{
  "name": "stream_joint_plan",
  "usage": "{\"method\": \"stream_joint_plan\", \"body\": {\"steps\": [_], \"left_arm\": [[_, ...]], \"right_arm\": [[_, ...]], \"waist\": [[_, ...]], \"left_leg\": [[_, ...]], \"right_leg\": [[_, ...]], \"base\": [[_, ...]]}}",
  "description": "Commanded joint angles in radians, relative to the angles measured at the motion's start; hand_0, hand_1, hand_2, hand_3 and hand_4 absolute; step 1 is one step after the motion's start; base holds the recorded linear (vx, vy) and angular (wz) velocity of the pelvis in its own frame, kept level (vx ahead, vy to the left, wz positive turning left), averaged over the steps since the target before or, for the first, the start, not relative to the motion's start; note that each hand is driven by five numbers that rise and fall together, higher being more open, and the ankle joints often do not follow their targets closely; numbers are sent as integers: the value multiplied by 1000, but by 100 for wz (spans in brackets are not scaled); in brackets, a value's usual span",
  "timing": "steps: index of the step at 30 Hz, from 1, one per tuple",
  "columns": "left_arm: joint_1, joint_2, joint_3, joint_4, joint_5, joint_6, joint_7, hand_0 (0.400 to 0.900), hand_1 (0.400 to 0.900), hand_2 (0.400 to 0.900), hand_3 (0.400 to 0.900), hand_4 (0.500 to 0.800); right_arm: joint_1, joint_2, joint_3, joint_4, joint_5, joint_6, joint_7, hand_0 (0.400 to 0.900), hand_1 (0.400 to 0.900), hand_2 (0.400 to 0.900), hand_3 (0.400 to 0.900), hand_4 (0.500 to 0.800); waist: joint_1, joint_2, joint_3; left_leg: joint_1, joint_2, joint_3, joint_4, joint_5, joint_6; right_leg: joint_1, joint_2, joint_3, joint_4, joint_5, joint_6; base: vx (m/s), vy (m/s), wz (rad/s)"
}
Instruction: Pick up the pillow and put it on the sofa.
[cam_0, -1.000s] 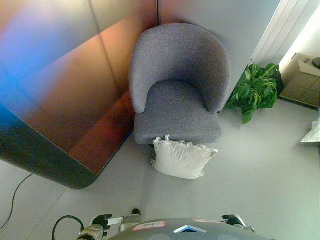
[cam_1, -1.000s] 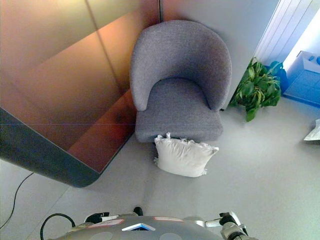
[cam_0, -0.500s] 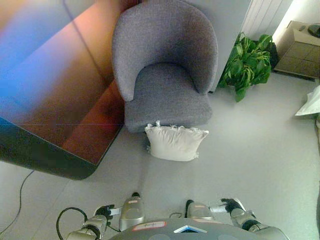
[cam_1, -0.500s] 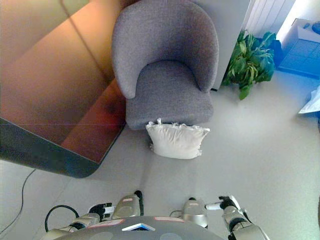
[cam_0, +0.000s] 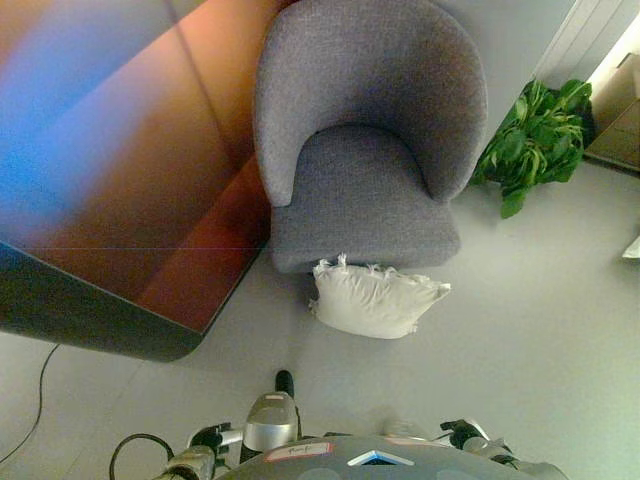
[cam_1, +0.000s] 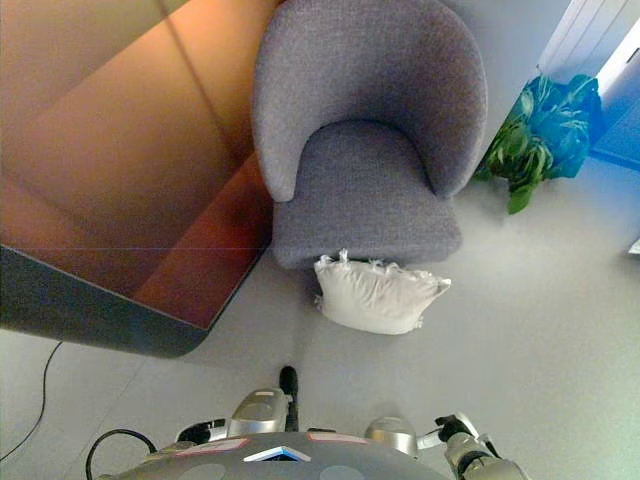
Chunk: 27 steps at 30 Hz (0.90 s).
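Observation:
A white pillow (cam_0: 375, 298) with frilled corners lies on the floor, leaning against the front of the seat of a grey upholstered armchair (cam_0: 365, 200), the sofa. The seat is bare. Both hands are low at the bottom edge, well short of the pillow: my left hand (cam_0: 205, 438) at the lower left and my right hand (cam_1: 452, 430) at the lower right. Only a small dark part of each hand shows, and neither touches anything.
A tall reddish-brown panel (cam_0: 130, 180) with a dark curved base (cam_0: 90, 325) stands left of the armchair. A green potted plant (cam_0: 535, 140) sits to its right, with a cardboard box (cam_0: 622, 110) behind it. A thin cable (cam_0: 28, 415) crosses the floor at the lower left.
The whole picture has shifted, so the camera moved; armchair and pillow now sit further right in view. The hands still show at the bottom edge. The pillow itself has not moved.

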<state>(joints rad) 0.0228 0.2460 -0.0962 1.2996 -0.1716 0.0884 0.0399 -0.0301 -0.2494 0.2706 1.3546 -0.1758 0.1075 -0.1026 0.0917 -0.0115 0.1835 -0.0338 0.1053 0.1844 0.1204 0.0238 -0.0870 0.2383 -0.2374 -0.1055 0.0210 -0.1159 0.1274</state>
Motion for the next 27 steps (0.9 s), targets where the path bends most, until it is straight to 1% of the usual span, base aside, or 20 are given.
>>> {"method": "stream_joint_plan", "body": {"steps": [1, 3, 4, 6, 7, 8, 9, 10, 11, 12, 14, 15, 17, 18, 19, 20, 22, 24, 26, 27], "left_arm": [[10, 21, -28, 21, 13, 26, -6, 900, 900, 900, 900, 800], [-4, 32, -35, 11, 11, 37, -12, 900, 900, 900, 900, 800], [-6, 33, -35, 11, 11, 39, -14, 900, 900, 900, 900, 800], [-19, 42, -41, 9, 15, 46, -24, 900, 900, 900, 900, 800], [-24, 46, -44, 9, 21, 51, -28, 900, 900, 900, 900, 800], [-30, 54, -51, 15, 32, 53, -31, 900, 900, 900, 900, 800], [-32, 60, -58, 17, 39, 56, -30, 900, 900, 900, 900, 800], [-30, 64, -62, 18, 43, 57, -27, 900, 900, 900, 900, 800], [-32, 70, -64, 17, 40, 60, -22, 900, 900, 900, 900, 800], [-40, 77, -66, 17, 29, 65, -18, 900, 900, 900, 900, 800], [-59, 89, -73, 15, 9, 77, -14, 900, 900, 900, 900, 800], [-74, 92, -81, 12, -4, 80, -6, 900, 900, 900, 900, 800], [-93, 94, -93, 10, -18, 78, 1, 900, 900, 900, 900, 800], [-104, 94, -92, 8, -17, 76, 3, 900, 900, 900, 900, 800], [-114, 97, -91, 8, -20, 72, 1, 900, 900, 900, 900, 800], [-122, 99, -90, 10, -26, 68, -1, 900, 900, 900, 900, 800], [-121, 96, -82, 5, -28, 69, 1, 900, 900, 900, 900, 800], [-110, 85, -78, -7, -34, 72, 16, 900, 900, 900, 900, 800], [-99, 71, -84, -9, -55, 67, 35, 900, 900, 900, 900, 800], [-82, 64, -80, -21, -75, 71, 48, 900, 900, 900, 900, 800]], "right_arm": [[-44, -33, -6, -65, 6, -26, -12, 900, 900, 900, 900, 800], [-44, -32, -15, -73, -5, -19, -19, 900, 900, 900, 900, 800], [-44, -32, -16, -74, -7, -16, -22, 900, 900, 900, 900, 800], [-42, -33, -29, -68, -23, 1, -37, 900, 900, 900, 900, 800], [-41, -32, -35, -64, -29, 6, -45, 900, 900, 900, 900, 800], [-38, -31, -43, -57, -40, 10, -59, 900, 900, 900, 900, 800], [-36, -29, -45, -52, -55, 16, -76, 900, 900, 900, 900, 800], [-36, -31, -43, -51, -70, 25, -95, 900, 900, 900, 900, 800], [-37, -37, -38, -58, -89, 41, -106, 900, 900, 900, 900, 800], [-42, -40, -28, -59, -96, 55, -104, 900, 900, 900, 900, 800], [-54, -44, -7, -53, -100, 76, -95, 900, 900, 900, 900, 800], [-67, -44, 5, -45, -95, 82, -99, 900, 900, 900, 900, 800], [-93, -41, 20, -40, -90, 91, -120, 900, 900, 900, 900, 800], [-112, -39, 28, -41, -91, 88, -132, 900, 900, 900, 900, 800], [-133, -39, 34, -45, -92, 86, -142, 900, 900, 900, 900, 800], [-152, -39, 38, -51, -114, 85, -150, 900, 900, 900, 900, 800], [-167, -43, 55, -76, -166, 97, -172, 900, 900, 900, 900, 800], [-175, -48, 73, -111, -209, 121, -217, 900, 900, 900, 900, 800], [-174, -57, 76, -128, -253, 132, -264, 900, 900, 900, 900, 800], [-166, -65, 76, -150, -285, 148, -263, 900, 900, 900, 900, 800]], "waist": [[37, 36, -30], [40, 22, -39], [40, 19, -40], [45, 2, -49], [46, -3, -51], [44, -7, -54], [39, -12, -53], [33, -9, -52], [26, 4, -51], [17, 5, -43], [5, 15, -35], [-3, 16, -22], [-12, 12, -7], [-20, -1, 6], [-28, -7, 19], [-31, -8, 30], [-33, -14, 37], [-28, -30, 46], [-36, -43, 54], [-40, -44, 56]], "left_leg": [[-231, 75, -40, 70, 137, 2], [-249, 59, -25, 115, 101, 27], [-251, 55, -22, 121, 93, 32], [-239, 25, -11, 116, 60, 66], [-227, 12, -10, 105, 51, 79], [-205, -14, -12, 83, 37, 105], [-178, -33, -14, 60, 30, 120], [-151, -39, -15, 38, 26, 126], [-117, -35, -13, 13, 18, 133], [-82, -36, -3, -9, 15, 133], [-47, -22, 6, -38, 21, 120], [-28, -24, -3, -54, 19, 112], [-21, -28, -19, -67, 10, 98], [-16, -40, -29, -71, -10, 89], [-12, -45, -36, -73, -32, 84], [-7, -42, -38, -75, -46, 78], [9, -38, -29, -63, -77, 72], [10, -32, -23, -6, -119, 65], [-5, -22, -53, 85, -162, 60], [-8, -10, -64, 125, -180, 58]], "right_leg": [[88, 28, -5, 133, -78, -30], [98, 0, -6, 152, -47, -18], [98, -6, -6, 156, -38, -16], [79, -49, -9, 219, 73, -2], [66, -61, -7, 245, 111, 4], [41, -72, 8, 316, 179, 18], [4, -84, 22, 379, 221, 23], [-42, -94, 29, 429, 250, 21], [-108, -114, 22, 471, 262, 8], [-162, -126, 7, 464, 242, 0], [-224, -103, -18, 375, 200, -17], [-261, -90, -27, 315, 189, -17], [-332, -88, -29, 191, 245, -7], [-385, -101, -23, 106, 314, 17], [-424, -110, -17, 53, 357, 35], [-452, -117, -24, 13, 375, 43], [-470, -128, -52, -28, 394, 54], [-472, -153, -80, 6, 401, 51], [-462, -166, -52, 0, 389, 51], [-459, -172, -38, 34, 369, 52]], "base": [[267, 139, 23], [235, 135, 22], [210, 132, 16], [218, 134, 12], [236, 135, 17], [251, 141, 22], [269, 154, 21], [274, 160, 7], [257, 108, -3], [236, 32, -9], [158, -122, -3], [84, -217, 7], [36, -249, 19], [23, -264, 29], [36, -267, 32], [58, -214, 30], [134, -219, 29], [157, -252, 34], [200, -273, 60], [186, -239, 59]]}}
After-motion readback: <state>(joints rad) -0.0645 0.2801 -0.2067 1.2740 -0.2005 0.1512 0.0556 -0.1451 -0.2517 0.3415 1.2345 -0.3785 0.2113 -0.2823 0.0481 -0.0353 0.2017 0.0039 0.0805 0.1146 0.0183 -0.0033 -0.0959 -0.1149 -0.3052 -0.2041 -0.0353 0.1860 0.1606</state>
